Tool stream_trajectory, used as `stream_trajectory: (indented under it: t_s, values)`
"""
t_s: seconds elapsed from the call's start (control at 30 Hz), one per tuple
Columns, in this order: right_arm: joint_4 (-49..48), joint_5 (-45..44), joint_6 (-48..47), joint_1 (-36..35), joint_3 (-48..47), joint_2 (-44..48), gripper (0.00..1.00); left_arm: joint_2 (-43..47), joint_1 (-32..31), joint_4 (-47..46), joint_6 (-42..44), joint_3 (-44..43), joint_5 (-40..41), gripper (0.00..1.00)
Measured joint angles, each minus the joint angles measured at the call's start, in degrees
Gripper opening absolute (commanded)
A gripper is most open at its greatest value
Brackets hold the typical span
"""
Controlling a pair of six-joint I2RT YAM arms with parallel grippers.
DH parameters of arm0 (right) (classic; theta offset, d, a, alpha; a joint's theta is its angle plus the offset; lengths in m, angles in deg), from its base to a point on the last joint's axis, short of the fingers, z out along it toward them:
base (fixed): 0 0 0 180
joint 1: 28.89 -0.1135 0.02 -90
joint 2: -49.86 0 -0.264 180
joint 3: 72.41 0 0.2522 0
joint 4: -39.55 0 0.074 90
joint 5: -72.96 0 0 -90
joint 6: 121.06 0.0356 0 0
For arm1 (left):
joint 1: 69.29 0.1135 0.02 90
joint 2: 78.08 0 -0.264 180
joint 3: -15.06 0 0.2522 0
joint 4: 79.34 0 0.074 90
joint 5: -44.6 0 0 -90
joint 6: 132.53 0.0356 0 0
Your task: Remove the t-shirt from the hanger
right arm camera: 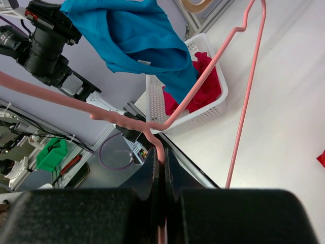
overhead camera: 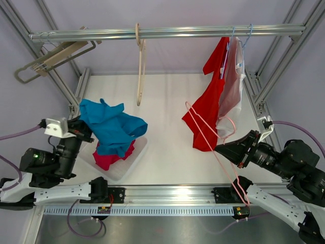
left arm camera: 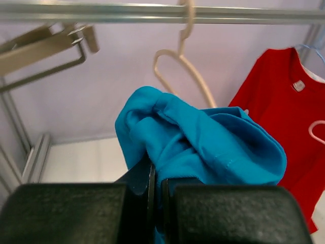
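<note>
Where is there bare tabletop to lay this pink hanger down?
Bare table runs down the middle, between the white basket on the left and the hanging red shirt on the right, back to under the wooden hanger. Crowded: the basket side under the blue t-shirt, and the right edge.

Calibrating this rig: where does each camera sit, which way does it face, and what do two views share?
Top external: above and behind the bases, looking down at the table; left end effector grips the blue cloth t-shirt, right end effector the pink wire hanger.
Left wrist: on the left arm, facing the metal rail and hanging red t-shirt; own fingers show.
Right wrist: on the right arm, facing the white plastic basket; own fingers and the left arm show.
Shared: both wrist views see the blue t-shirt.
</note>
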Motion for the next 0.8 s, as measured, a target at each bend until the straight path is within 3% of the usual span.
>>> stream_trajectory:
  t_s: [0.17, 0.37, 0.47, 0.5, 0.57, 0.6, 0.73, 0.8]
  values:
    - [-0.8, -0.1, -0.8, 0.0, 0.3, -1.2, 0.00, 12.5, 0.1, 2.3, -5.8, 3.6, 8.1, 0.00]
    - [-2.1, -2.5, -3.1, 0.0, -0.3, -8.2, 0.00, 11.3, 0.2, 13.8, -16.3, 2.8, 19.5, 0.00]
    - [-3.9, -5.0, -3.9, 0.0, -0.7, -13.9, 0.00, 6.7, 0.2, 20.1, -21.9, 3.3, 22.2, 0.28]
    - [-4.9, -5.8, -4.2, 0.0, -0.9, -16.2, 0.00, 5.4, 0.2, 21.7, -23.8, 4.1, 22.5, 0.46]
    - [-6.6, -7.8, -4.5, 0.0, -1.6, -20.8, 0.00, 3.7, 0.2, 24.2, -26.4, 5.7, 22.8, 0.62]
    - [-7.4, -8.7, -4.7, 0.0, -2.5, -23.0, 0.00, 3.1, 0.2, 25.6, -27.6, 6.2, 22.9, 0.77]
    - [-11.5, -12.5, -5.9, 0.0, -8.2, -33.8, 0.00, 2.8, 0.2, 27.1, -30.0, 6.5, 23.4, 0.99]
    - [-13.0, -14.1, -6.7, 0.0, -12.7, -39.4, 0.00, 3.4, 0.2, 27.5, -30.3, 6.4, 23.6, 0.99]
